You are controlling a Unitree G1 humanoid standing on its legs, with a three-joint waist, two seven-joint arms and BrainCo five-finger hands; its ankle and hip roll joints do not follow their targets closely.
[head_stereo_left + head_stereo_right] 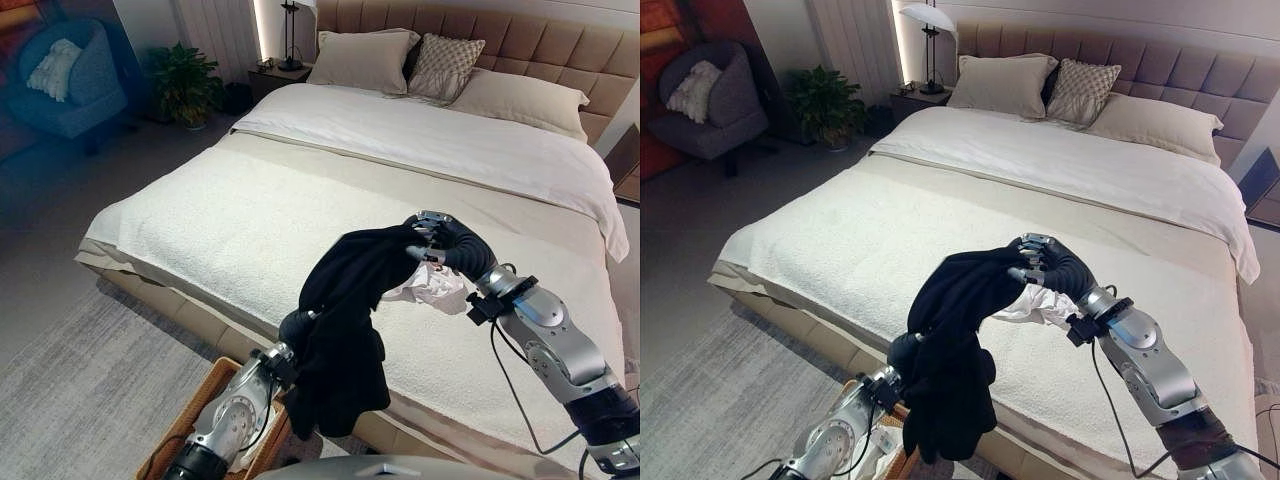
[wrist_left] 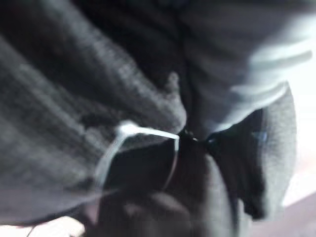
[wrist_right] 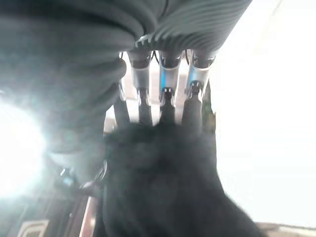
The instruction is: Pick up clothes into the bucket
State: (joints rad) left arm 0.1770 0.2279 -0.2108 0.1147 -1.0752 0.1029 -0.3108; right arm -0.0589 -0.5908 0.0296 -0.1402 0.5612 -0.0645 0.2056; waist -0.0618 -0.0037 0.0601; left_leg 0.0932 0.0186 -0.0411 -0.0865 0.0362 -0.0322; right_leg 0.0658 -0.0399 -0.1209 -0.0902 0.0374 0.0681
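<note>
A black garment (image 1: 345, 330) hangs in the air over the bed's near edge, strung between my two hands. My right hand (image 1: 455, 245) is above the bed with its fingers (image 3: 168, 94) curled into the garment's upper end (image 3: 158, 187). My left hand (image 1: 293, 328) is lower, at the bed's edge, and the cloth (image 2: 98, 89) drapes over it and hides its fingers. Below my left arm, a wicker basket (image 1: 185, 420) stands on the floor against the bed. A crumpled white cloth (image 1: 440, 290) lies on the bed just under my right hand.
The wide bed (image 1: 250, 220) has a cream blanket, a white duvet and pillows (image 1: 365, 60) at the headboard. A grey rug (image 1: 80, 370) covers the floor to the left. Far left stand an armchair (image 1: 65, 85), a plant (image 1: 185, 85) and a nightstand with a lamp (image 1: 290, 40).
</note>
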